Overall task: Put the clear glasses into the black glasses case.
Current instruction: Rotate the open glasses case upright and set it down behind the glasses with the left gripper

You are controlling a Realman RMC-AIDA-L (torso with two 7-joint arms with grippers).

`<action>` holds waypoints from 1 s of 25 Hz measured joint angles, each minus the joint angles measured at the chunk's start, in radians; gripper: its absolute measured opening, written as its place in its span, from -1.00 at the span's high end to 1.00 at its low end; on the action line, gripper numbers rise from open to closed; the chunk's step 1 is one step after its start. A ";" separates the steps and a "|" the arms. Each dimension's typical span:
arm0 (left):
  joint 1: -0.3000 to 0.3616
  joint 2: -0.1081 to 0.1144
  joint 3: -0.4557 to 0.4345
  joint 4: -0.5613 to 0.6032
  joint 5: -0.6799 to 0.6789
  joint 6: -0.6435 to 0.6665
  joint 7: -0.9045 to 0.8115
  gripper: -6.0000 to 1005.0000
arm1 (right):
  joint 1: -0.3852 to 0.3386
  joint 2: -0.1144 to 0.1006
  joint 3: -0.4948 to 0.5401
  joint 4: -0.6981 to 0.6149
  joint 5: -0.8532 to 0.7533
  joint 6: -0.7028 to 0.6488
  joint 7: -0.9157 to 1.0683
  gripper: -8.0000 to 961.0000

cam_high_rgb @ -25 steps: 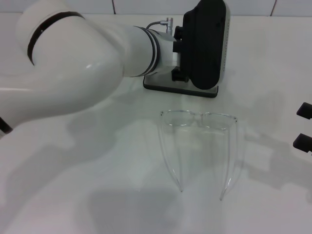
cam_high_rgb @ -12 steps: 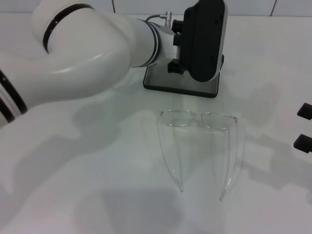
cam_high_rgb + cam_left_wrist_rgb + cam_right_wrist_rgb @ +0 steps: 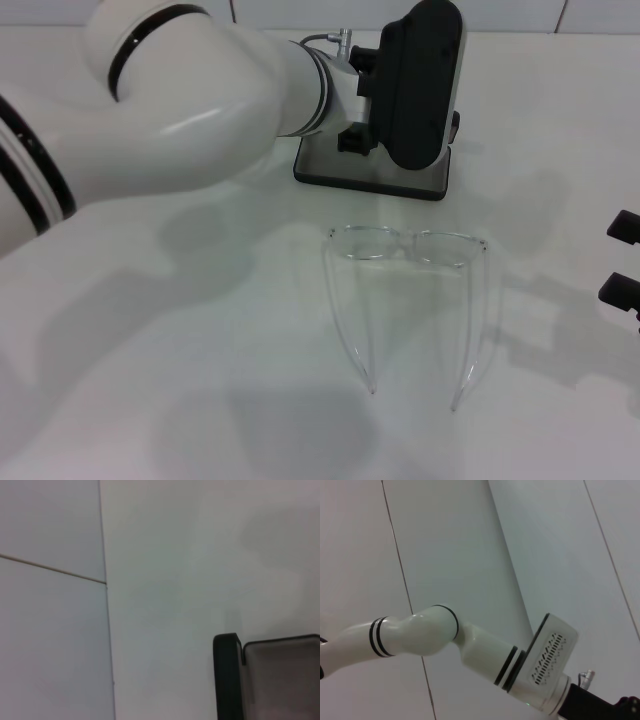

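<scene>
From my head camera, my left arm (image 3: 200, 110) reaches across the white table (image 3: 150, 380) to the far side, and its black wrist block hangs right over the black glasses case (image 3: 372, 176). The case lies open there, with its grey-lined tray showing under the arm. My left gripper itself is hidden behind that wrist block, so I cannot tell whether it is wide or narrow. The clear glasses (image 3: 408, 300) lie on the table nearer to me than the case, apart from it, with the lens front toward the case and both thin temple arms spread and pointing back toward me. Nothing touches them. At the right edge, two black tips of my right gripper (image 3: 623, 260) show with a gap between them, so it stands spread and holds nothing, well off to the side of the glasses.

My left wrist camera shows the black rim of the case (image 3: 227, 675) with grey lining beside it on the white surface; none of my own fingers show.

My right wrist camera shows the left arm (image 3: 445, 640) against a pale tiled wall (image 3: 445, 545).
</scene>
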 joint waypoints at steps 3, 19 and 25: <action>-0.016 -0.001 0.001 -0.024 0.000 0.000 -0.003 0.03 | 0.002 0.001 0.000 0.000 0.000 0.002 0.000 -0.51; -0.039 -0.004 -0.014 -0.058 -0.002 -0.003 -0.010 0.04 | 0.002 0.006 0.000 0.011 -0.005 0.016 -0.005 -0.51; -0.039 -0.006 -0.007 -0.064 -0.009 -0.003 -0.011 0.09 | 0.003 0.006 0.000 0.028 -0.002 0.025 -0.018 -0.51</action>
